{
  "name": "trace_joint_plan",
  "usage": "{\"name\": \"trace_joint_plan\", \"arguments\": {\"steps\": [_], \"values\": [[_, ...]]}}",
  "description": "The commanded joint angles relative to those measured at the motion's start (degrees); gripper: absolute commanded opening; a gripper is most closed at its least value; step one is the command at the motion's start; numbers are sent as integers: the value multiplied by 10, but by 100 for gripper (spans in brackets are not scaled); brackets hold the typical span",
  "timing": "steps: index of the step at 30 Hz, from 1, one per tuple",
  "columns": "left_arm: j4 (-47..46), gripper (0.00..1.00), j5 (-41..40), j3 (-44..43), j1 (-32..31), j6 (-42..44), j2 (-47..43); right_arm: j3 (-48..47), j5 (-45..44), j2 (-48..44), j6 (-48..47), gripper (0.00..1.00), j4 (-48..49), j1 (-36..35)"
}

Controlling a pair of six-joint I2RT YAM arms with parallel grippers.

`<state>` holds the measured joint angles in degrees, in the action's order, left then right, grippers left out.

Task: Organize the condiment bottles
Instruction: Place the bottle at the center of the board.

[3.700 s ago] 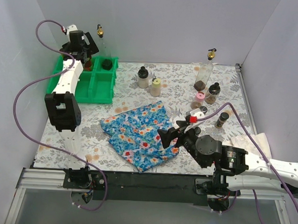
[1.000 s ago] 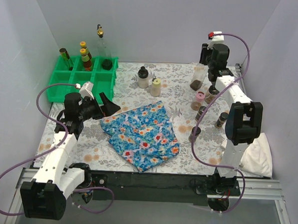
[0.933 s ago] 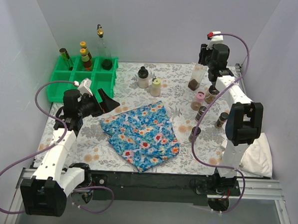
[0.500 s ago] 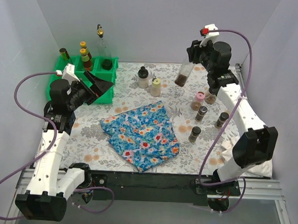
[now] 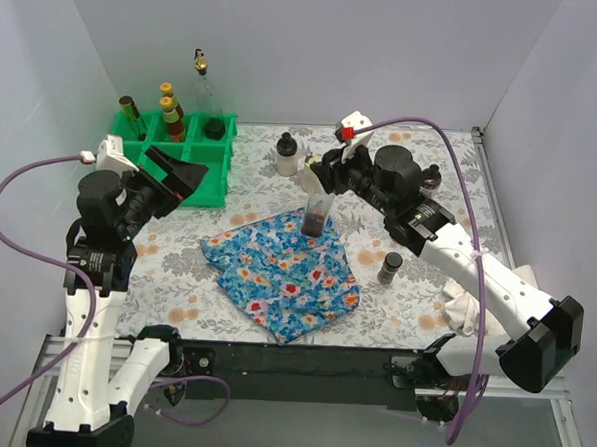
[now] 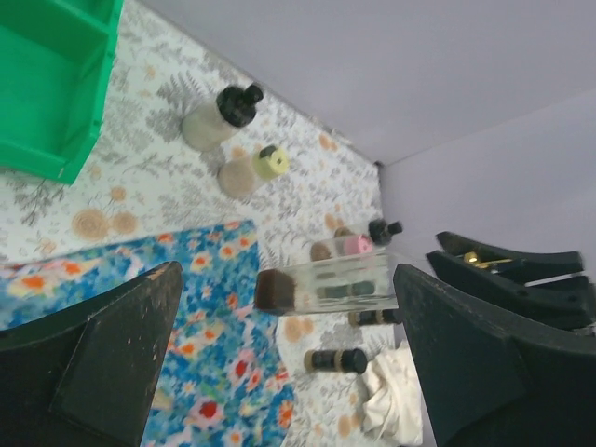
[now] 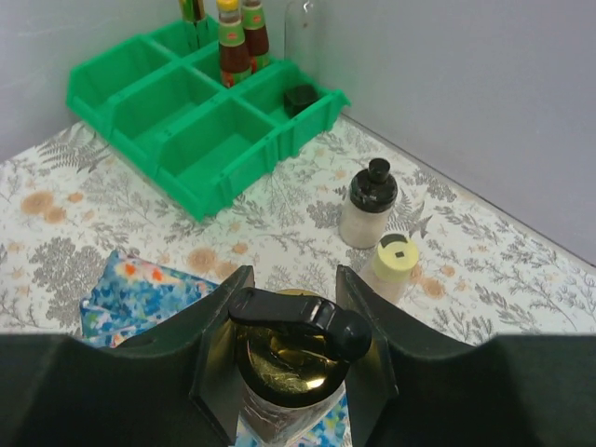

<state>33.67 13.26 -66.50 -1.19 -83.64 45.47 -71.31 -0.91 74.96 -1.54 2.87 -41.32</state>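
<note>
My right gripper [image 5: 326, 180] is shut on a tall clear bottle [image 5: 317, 206] with dark contents, held upright over the far edge of the blue floral cloth [image 5: 276, 272]. Its gold top with a black lever [image 7: 284, 358] sits between the fingers. My left gripper [image 5: 179, 177] hangs open and empty beside the green tray [image 5: 205, 184]. A white black-capped bottle [image 5: 286, 155] and a cream yellow-capped one [image 7: 396, 265] stand behind the held bottle. Sauce bottles [image 5: 169, 112] and a tall gold-topped bottle [image 5: 201, 78] stand at the tray's back. A pink-lidded jar [image 6: 340, 247] stands further right.
A dark black-capped jar [image 5: 389, 266] stands right of the cloth, and another [image 5: 428, 178] shows behind my right arm. A crumpled white cloth [image 5: 464, 304] lies at the right edge. The tall gold-topped bottle [image 5: 215, 127] sits in the tray's back right compartment.
My right arm carried the clear bottle from the back right corner leftward and nearer, to above the cloth. My left gripper rose, still open.
</note>
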Motion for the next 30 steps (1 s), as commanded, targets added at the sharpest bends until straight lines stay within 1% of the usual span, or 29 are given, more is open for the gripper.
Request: {"name": "trace_joint_plan", "arguments": {"steps": [1, 6, 10, 12, 13, 17, 20, 26, 30], "values": [[24, 98, 54, 83, 1, 44, -6, 33, -57, -67, -35, 1, 58, -4], [-13, 98, 108, 123, 0, 44, 2, 81, -140, -124, -77, 1, 55, -5], [-40, 98, 131, 137, -11, 51, 20, 113, -161, -141, -85, 1, 54, -4], [-49, 98, 137, 139, -31, 51, 34, 134, -161, -142, -85, 1, 55, -4], [-53, 98, 136, 139, -42, 50, 44, 141, -162, -142, -86, 1, 55, -4], [-71, 98, 86, 138, -128, 31, 56, 178, -189, -145, -97, 1, 73, -4], [-82, 98, 70, 139, -162, 23, 63, 213, -188, -153, -102, 1, 94, 4], [-91, 98, 51, 132, -189, 29, 70, 268, -183, -171, -52, 1, 110, 21], [-91, 98, 40, 123, -201, 30, 77, 302, -198, -201, -29, 1, 129, 24]]}}
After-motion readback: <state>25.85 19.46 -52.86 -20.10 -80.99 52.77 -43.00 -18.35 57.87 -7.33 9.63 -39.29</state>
